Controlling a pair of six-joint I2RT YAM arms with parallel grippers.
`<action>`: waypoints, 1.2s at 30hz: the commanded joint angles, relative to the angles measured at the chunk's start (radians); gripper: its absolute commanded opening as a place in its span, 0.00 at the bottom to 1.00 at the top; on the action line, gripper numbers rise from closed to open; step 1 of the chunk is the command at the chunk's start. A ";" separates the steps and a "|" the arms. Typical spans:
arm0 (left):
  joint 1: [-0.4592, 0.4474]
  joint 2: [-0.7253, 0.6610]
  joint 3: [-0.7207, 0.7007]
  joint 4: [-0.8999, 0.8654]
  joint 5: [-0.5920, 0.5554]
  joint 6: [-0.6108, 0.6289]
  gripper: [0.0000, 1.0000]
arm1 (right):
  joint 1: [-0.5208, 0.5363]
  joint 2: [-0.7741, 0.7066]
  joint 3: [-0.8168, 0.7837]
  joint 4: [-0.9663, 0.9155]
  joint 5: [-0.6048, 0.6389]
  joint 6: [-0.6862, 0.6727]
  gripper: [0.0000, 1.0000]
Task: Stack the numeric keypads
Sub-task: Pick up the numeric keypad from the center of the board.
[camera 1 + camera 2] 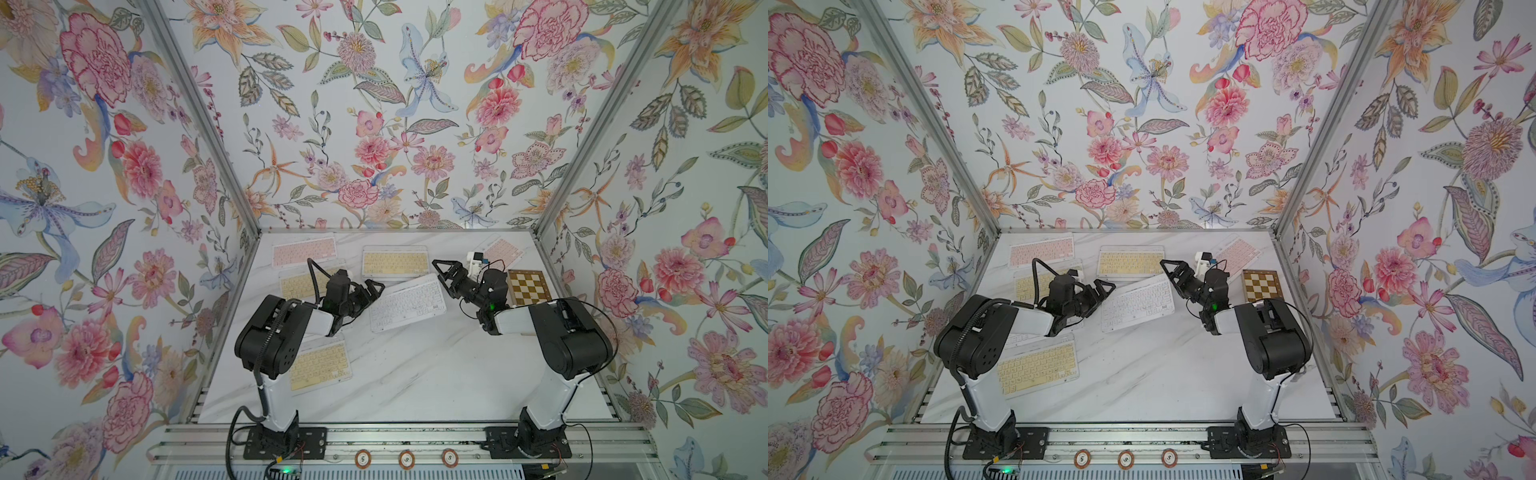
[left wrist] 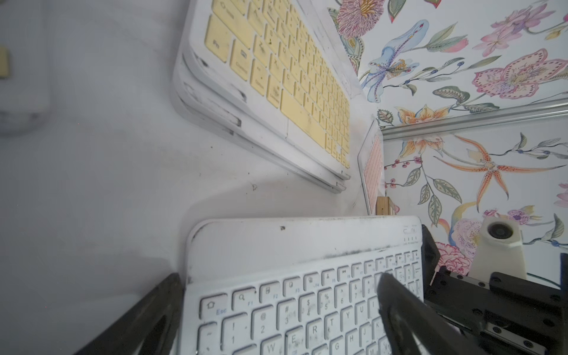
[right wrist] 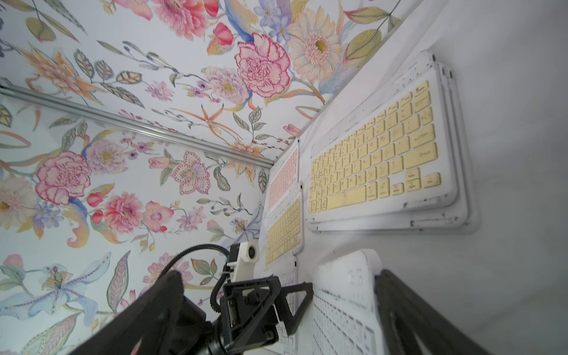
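A white-keyed numeric keypad (image 1: 409, 303) lies askew mid-table between both arms. My left gripper (image 1: 379, 286) is open over its left end: in the left wrist view one finger (image 2: 147, 316) is on the table side of the keypad (image 2: 307, 246) and the other (image 2: 399, 310) is over the keys. My right gripper (image 1: 437, 269) is open at the opposite end, with one finger (image 3: 399, 307) behind the keypad (image 3: 344, 307). Just beyond stands a stack of keypads with a yellow-keyed one on top (image 1: 395, 259) (image 3: 378, 159).
A pink keypad (image 1: 303, 251) and a yellow one (image 1: 301, 284) lie at the back left. Another yellow keypad (image 1: 318, 368) sits front left, partly under the left arm. A pink keypad (image 1: 503, 251) and a brown-and-cream chessboard (image 1: 528, 286) are at the back right.
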 commanded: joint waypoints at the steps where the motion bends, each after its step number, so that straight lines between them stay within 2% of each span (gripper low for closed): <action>1: -0.036 -0.010 -0.024 0.088 0.074 -0.099 0.99 | 0.090 0.079 -0.027 0.219 -0.028 0.213 0.99; 4: -0.036 -0.024 -0.031 0.081 0.061 -0.095 0.99 | 0.114 0.110 -0.026 0.292 0.023 0.253 0.99; 17: -0.037 -0.035 -0.079 0.116 0.030 -0.103 0.99 | 0.165 0.094 -0.073 0.376 0.194 0.373 0.99; 22: -0.036 -0.042 -0.086 0.113 0.024 -0.103 0.99 | 0.188 0.049 -0.084 0.350 0.241 0.401 0.99; 28: -0.035 -0.056 -0.088 0.091 0.014 -0.087 0.99 | 0.199 -0.102 -0.105 0.150 0.250 0.363 0.99; 33: -0.034 -0.062 -0.087 0.086 0.014 -0.083 0.99 | 0.200 -0.278 -0.006 -0.375 0.188 0.233 0.99; 36: -0.033 -0.066 -0.090 0.082 0.011 -0.080 0.99 | 0.202 -0.311 0.111 -0.668 0.104 0.144 0.99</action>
